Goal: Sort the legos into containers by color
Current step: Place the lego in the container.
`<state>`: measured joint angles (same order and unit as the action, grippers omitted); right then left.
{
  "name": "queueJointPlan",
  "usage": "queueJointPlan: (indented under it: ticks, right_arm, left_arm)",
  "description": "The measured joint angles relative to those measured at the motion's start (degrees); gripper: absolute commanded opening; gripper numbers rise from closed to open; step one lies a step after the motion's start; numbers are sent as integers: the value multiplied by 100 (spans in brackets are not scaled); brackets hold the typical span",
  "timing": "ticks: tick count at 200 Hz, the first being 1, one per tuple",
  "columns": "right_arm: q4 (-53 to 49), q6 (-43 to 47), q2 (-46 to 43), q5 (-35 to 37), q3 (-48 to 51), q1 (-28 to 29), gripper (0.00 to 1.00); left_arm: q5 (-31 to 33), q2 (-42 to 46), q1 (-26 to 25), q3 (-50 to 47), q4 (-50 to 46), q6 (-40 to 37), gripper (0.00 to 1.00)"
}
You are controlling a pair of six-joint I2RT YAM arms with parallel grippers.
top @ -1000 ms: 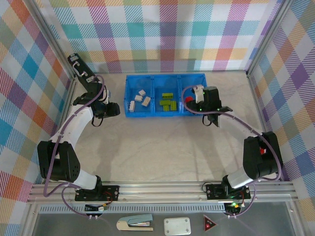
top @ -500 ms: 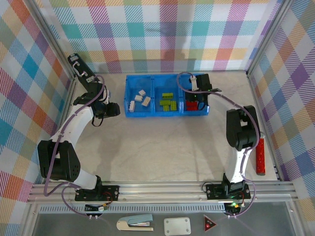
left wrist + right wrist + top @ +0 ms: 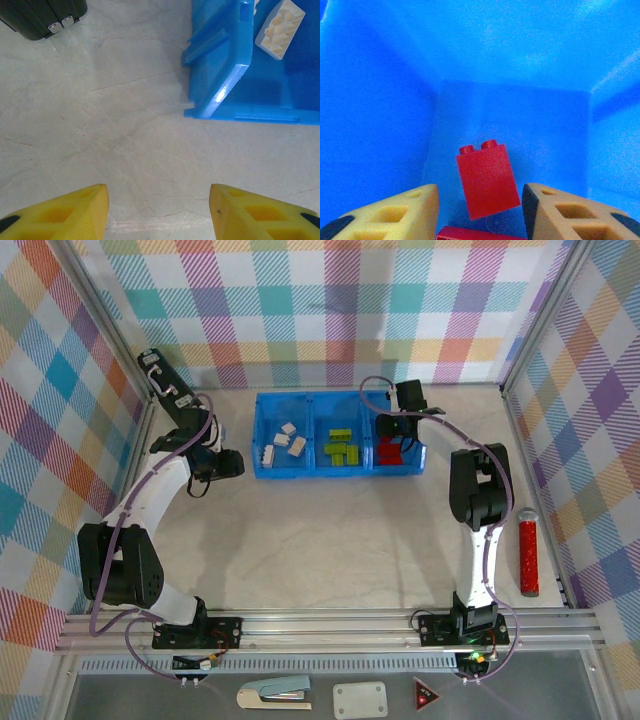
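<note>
The blue tray (image 3: pixel 335 397) stands at the back of the table with its three containers side by side. Cream legos (image 3: pixel 285 440) lie in the left one, green legos (image 3: pixel 342 447) in the middle, red legos (image 3: pixel 388 451) in the right. My right gripper (image 3: pixel 480 210) hangs open inside the right container (image 3: pixel 510 45). A red brick (image 3: pixel 487 180) sits loose between its fingers, tilted, above another red brick (image 3: pixel 480 234). My left gripper (image 3: pixel 159 210) is open over bare table, near the tray's left corner (image 3: pixel 220 75); a cream brick (image 3: pixel 280 22) shows inside.
A red cylinder (image 3: pixel 528 552) lies by the right wall. A black device (image 3: pixel 42 15) sits on the table left of the tray. Below the front rail are a stapler-like tool (image 3: pixel 275 695), a white box (image 3: pixel 360 700) and a red triangle (image 3: pixel 426 695).
My right arm swung from the tray's right front to over the right container, then its jaws parted and let the red brick go. The left arm has not moved.
</note>
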<state>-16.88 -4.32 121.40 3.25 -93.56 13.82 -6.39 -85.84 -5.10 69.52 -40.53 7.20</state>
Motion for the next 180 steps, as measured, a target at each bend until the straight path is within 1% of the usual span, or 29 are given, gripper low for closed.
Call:
queueJointPlan:
  ticks: [41, 65, 91, 107, 114, 117, 127, 147, 158, 167, 172, 180]
  right_arm:
    - [-116, -26, -4, -2, 2, 0, 56]
    - [-149, -46, -109, -4, 42, 0, 59]
    - [-164, -44, -586, -26, 369, 0, 62]
    - [-157, -42, -964, -35, 656, 0, 67]
    - [-155, -42, -1132, -35, 796, 0, 69]
    - [-155, -37, -1215, -33, 866, 0, 70]
    - [-142, -33, -1445, -37, 1069, 0, 73]
    - [-107, -9, -1912, -2, 1539, 0, 79]
    - [-118, -2, -2159, 52, 1788, 0, 85]
    - [-118, 35, -2330, 85, 1967, 0, 90]
    - [-122, 35, -2450, 111, 2083, 0, 100]
    - [-127, 63, -2612, 149, 2234, 0, 99]
  left_arm:
    - [-2, 0, 0, 0, 0, 2, 57]
    - [-4, 0, 0, 0, -4, 13, 61]
    - [-9, -4, 0, 0, -140, 94, 64]
    - [-26, -9, 0, 0, -201, 175, 67]
    - [-44, -9, 0, 4, -219, 221, 69]
    - [-50, -9, 0, 4, -234, 229, 74]
    - [-79, -9, 0, 7, -267, 295, 81]
    - [-125, -9, 0, 33, -295, 424, 93]
    - [-129, -9, 0, 52, -284, 461, 100]
    - [-131, -4, 0, 55, -278, 560, 100]
    - [-129, -4, 0, 55, -280, 575, 100]
    - [-131, -2, 0, 52, -273, 638, 100]
